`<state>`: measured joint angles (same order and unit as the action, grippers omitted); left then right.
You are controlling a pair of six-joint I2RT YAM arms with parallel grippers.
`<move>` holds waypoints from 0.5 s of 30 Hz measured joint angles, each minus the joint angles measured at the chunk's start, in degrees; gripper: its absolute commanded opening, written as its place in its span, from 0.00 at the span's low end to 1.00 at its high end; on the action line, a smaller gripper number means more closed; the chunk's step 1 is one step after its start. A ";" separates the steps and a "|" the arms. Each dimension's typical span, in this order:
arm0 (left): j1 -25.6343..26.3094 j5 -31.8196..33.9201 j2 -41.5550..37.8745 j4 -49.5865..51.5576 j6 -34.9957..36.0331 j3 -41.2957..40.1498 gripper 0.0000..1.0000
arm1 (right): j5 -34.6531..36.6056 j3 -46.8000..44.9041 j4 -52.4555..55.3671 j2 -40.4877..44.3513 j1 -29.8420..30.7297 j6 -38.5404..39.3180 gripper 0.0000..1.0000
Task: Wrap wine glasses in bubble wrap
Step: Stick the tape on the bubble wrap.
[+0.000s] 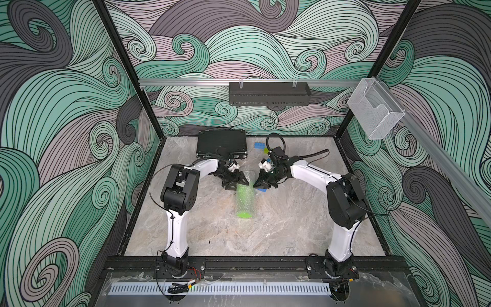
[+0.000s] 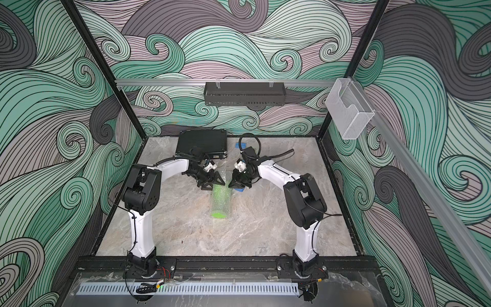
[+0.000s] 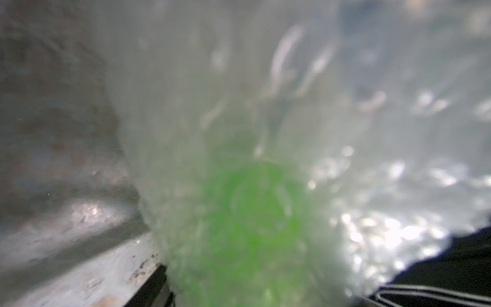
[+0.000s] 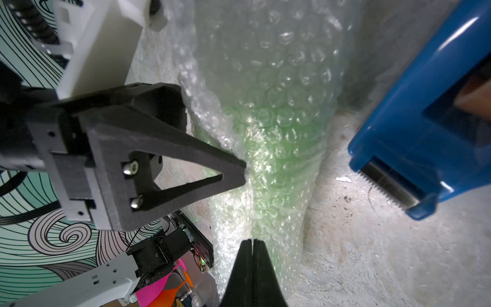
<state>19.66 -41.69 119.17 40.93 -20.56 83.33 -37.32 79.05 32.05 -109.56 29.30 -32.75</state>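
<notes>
We see the goblet (image 1: 244,200) lying on its side in the middle of the tabletop (image 1: 292,226), rolled inside the bubble wrap (image 4: 279,66), which forms a tube running near to far. A round green end shows at the near mouth, and at the far end the tube runs on past the green.

Both arms work at that far end. The left gripper (image 1: 239,185) is spread, and one of its fingertips (image 4: 240,171) touches the left side of the roll. It holds nothing that we can make out. The right gripper (image 4: 251,248) is pressed together, its tips right at the wrap on the right side. We cannot tell whether a thin layer of film is caught between them.

We judge the rolling done and the closing of the loose far end in hand. The next move calls for one gripper to pin the overlap so the tube does not spring open, while the other folds the slack or fetches tape.

The blue tape dispenser (image 4: 425,119) stands just right of the roll, under the right arm, close enough to crowd it. A black case (image 1: 221,142) and a blue brick (image 1: 259,145) lie farther back, well out of the way
</notes>
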 measured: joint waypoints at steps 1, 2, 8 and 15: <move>0.00 0.00 0.00 0.00 0.02 0.00 0.67 | 0.00 0.04 0.00 -0.48 0.07 0.00 0.05; 0.00 0.00 0.00 0.00 0.02 0.00 0.67 | 0.02 0.13 0.04 -1.14 0.28 -0.02 0.04; -0.04 0.26 0.09 -0.04 0.20 0.00 0.67 | -0.20 3.19 0.83 -5.40 2.29 -0.17 0.04; -0.02 0.24 0.22 0.00 0.31 0.13 0.67 | 0.07 4.20 1.92 -5.73 2.21 -0.28 0.04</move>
<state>19.64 -41.45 119.39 40.93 -20.25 83.46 -37.26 83.24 33.98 -115.28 31.51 -33.04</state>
